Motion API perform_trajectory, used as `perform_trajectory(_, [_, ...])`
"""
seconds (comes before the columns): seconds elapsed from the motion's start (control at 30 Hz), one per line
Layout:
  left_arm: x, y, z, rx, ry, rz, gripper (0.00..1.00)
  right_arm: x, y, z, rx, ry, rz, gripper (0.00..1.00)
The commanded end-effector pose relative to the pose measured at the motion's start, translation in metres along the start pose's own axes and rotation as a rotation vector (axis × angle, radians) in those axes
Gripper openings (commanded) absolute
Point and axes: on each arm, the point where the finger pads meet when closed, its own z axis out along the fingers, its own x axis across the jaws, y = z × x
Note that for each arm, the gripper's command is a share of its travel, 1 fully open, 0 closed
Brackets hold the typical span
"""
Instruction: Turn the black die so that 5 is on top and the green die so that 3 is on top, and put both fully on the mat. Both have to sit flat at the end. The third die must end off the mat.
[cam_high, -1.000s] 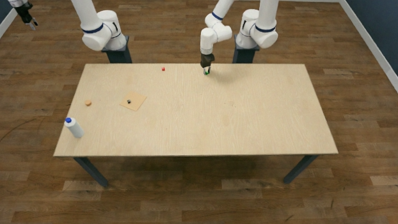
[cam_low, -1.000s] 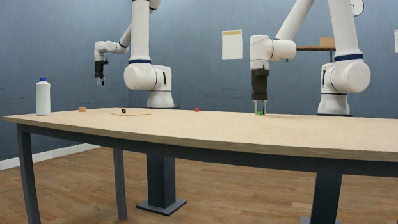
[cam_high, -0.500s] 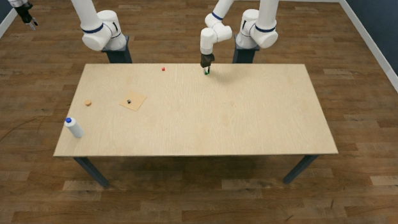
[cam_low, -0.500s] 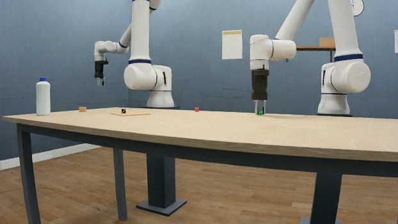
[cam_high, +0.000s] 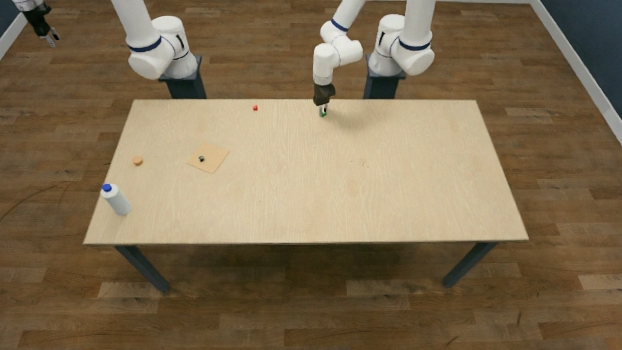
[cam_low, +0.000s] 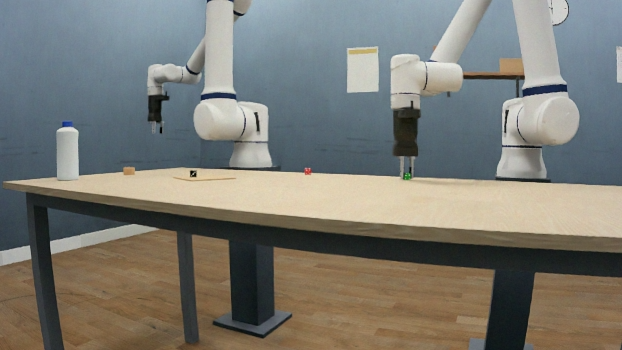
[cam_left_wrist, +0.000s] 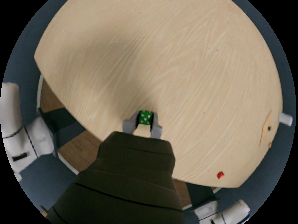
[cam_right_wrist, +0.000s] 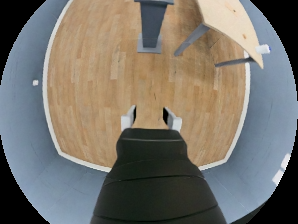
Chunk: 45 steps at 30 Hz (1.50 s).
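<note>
The green die (cam_high: 323, 114) (cam_low: 407, 176) (cam_left_wrist: 146, 118) is at the table's back edge region, between the fingertips of my left gripper (cam_high: 324, 111) (cam_low: 407, 172) (cam_left_wrist: 146, 117), which is shut on it at table height. The die's top pips are too small to read surely. The black die (cam_high: 201, 159) (cam_low: 193, 173) (cam_left_wrist: 269, 128) sits on the tan mat (cam_high: 212, 165) (cam_low: 220, 178); its top number is unreadable. The red die (cam_high: 255, 108) (cam_low: 308, 171) (cam_left_wrist: 220, 175) lies off the mat near the back edge. My right gripper (cam_high: 53, 38) (cam_low: 157, 128) (cam_right_wrist: 149, 111) is open and empty, away from the table.
A small orange-brown block (cam_high: 138, 160) (cam_low: 129, 171) stands on the table beyond the mat. A white bottle (cam_high: 118, 201) (cam_low: 67, 154) (cam_right_wrist: 262, 49) with a blue cap stands near the same table end. The floor shows beneath my right gripper.
</note>
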Motion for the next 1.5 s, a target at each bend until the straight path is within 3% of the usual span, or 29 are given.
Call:
perform_trajectory(0.0, [0.001,0.000,0.000,0.000,0.001,0.000,0.40,0.000,0.001,-0.001,-0.002,0.000,0.000,1.00])
perform_trajectory(0.67, [0.001,0.000,-0.003,0.000,0.001,0.000,0.40,0.000,0.001,-0.001,-0.002,0.000,0.000,1.00])
perform_trajectory(1.23, [0.000,0.000,-0.090,0.000,0.001,0.000,0.40,0.000,0.001,-0.001,-0.002,0.000,0.000,1.00])
perform_trajectory(1.47, [0.000,0.000,-0.100,0.000,0.001,0.000,0.40,0.000,0.001,-0.001,-0.002,0.000,0.000,1.00])
